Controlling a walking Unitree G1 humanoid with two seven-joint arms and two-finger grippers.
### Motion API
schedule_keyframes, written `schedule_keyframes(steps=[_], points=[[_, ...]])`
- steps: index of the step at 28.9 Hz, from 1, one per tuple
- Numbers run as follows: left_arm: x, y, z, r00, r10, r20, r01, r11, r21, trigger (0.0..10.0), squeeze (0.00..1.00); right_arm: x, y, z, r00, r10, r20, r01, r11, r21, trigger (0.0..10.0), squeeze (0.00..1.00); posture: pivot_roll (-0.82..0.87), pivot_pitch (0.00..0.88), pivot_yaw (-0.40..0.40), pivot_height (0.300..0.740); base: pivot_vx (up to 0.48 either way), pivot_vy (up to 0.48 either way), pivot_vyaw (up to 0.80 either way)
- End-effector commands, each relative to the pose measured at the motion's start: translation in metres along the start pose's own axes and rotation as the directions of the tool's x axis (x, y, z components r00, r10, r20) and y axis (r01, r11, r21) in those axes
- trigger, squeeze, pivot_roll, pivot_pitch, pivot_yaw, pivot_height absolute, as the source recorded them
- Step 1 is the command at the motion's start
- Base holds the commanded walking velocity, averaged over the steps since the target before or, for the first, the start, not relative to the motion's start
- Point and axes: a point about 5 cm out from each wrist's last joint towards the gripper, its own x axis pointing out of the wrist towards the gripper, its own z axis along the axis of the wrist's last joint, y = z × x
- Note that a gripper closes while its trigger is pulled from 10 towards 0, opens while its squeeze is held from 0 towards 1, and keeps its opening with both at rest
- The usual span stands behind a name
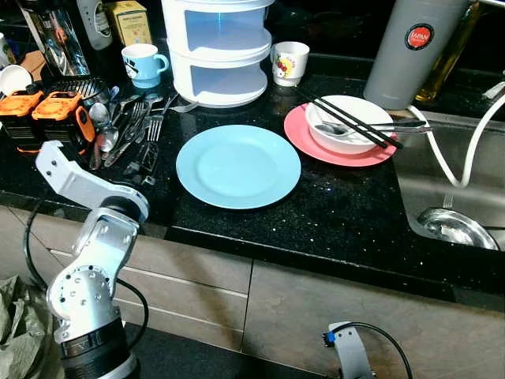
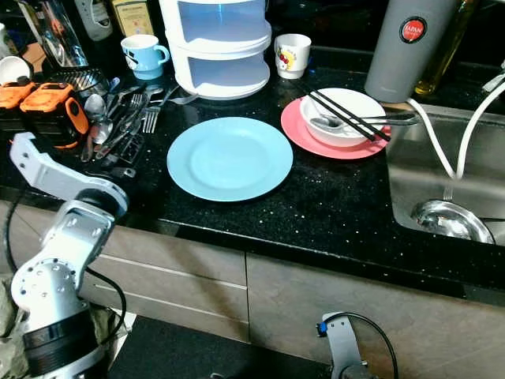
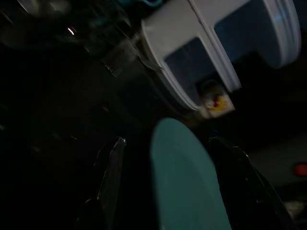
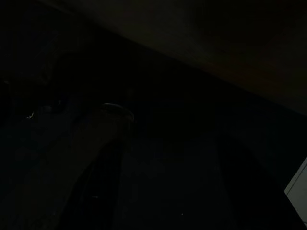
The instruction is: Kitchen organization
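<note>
A light blue plate [image 1: 238, 166] lies in the middle of the black counter [image 1: 339, 213]. To its right, a pink plate [image 1: 304, 136] carries a white bowl [image 1: 359, 114] with a spoon and black chopsticks [image 1: 351, 120] across it. Loose forks and spoons [image 1: 130, 126] are piled at the left. My left arm [image 1: 87, 185] is raised at the counter's left edge. In the left wrist view the left gripper [image 3: 168, 140] is open, its fingers [image 3: 112, 163] spread either side of the blue plate [image 3: 184, 182] and apart from it. The right arm [image 1: 347, 351] hangs low; its wrist view is very dark.
A white tiered rack [image 1: 219, 51] stands at the back, with a blue mug [image 1: 144, 65] on its left and a cartoon cup [image 1: 289, 63] on its right. A grey flask [image 1: 410, 51] stands by the steel sink [image 1: 458, 197]. Orange tools [image 1: 43, 110] sit far left.
</note>
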Motion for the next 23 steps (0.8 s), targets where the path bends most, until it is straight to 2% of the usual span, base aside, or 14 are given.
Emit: schedule_keyframes(steps=[1, 4, 9, 14, 16, 21, 23], points=[[0.001, -0.001, -0.003, 1.000, -0.004, -0.021, 0.003, 0.999, -0.037, 10.0, 0.00, 0.000, -0.001, -0.005, 1.000, -0.005, -0.018, 0.005, 1.000, 0.001, 10.0, 0.00, 0.10, 0.096, -0.001, 0.740, 0.000, 0.000, 0.00], [0.002, -0.003, -0.008, 0.998, -0.015, -0.065, 0.009, 0.995, -0.095, 10.0, 0.00, 0.000, -0.001, -0.005, 1.000, -0.006, -0.017, 0.006, 1.000, 0.001, 10.0, 0.00, 0.09, 0.100, 0.001, 0.740, 0.000, 0.000, 0.00], [0.002, -0.008, -0.017, 0.991, -0.033, -0.129, 0.015, 0.991, -0.136, 10.0, 0.00, -0.001, -0.002, -0.005, 1.000, -0.009, -0.017, 0.009, 1.000, 0.003, 10.0, 0.00, 0.09, 0.101, 0.000, 0.740, 0.000, 0.000, 0.00], [0.002, -0.009, -0.019, 0.989, -0.021, -0.144, 0.006, 0.994, -0.107, 10.0, 0.00, -0.001, -0.004, -0.004, 1.000, -0.011, -0.019, 0.011, 1.000, -0.001, 10.0, 0.00, 0.08, 0.099, -0.011, 0.740, 0.000, 0.000, 0.00], [0.001, -0.008, -0.014, 0.992, -0.004, -0.124, -0.007, 0.996, -0.093, 10.0, 0.00, -0.001, -0.005, -0.004, 1.000, -0.012, -0.020, 0.012, 1.000, -0.004, 10.0, 0.00, 0.07, 0.099, -0.014, 0.740, 0.000, 0.000, 0.00], [-0.001, 0.009, -0.006, 0.990, 0.099, -0.097, -0.099, 0.995, 0.007, 10.0, 0.00, -0.001, -0.005, -0.004, 1.000, -0.013, -0.020, 0.013, 1.000, -0.002, 10.0, 0.00, 0.06, 0.109, -0.008, 0.740, 0.000, 0.000, 0.00], [-0.001, 0.012, -0.005, 0.989, 0.118, -0.094, -0.117, 0.993, 0.014, 10.0, 0.00, -0.001, -0.005, -0.005, 1.000, -0.013, -0.020, 0.013, 1.000, -0.002, 10.0, 0.00, 0.06, 0.111, -0.007, 0.740, 0.000, 0.000, 0.00]])
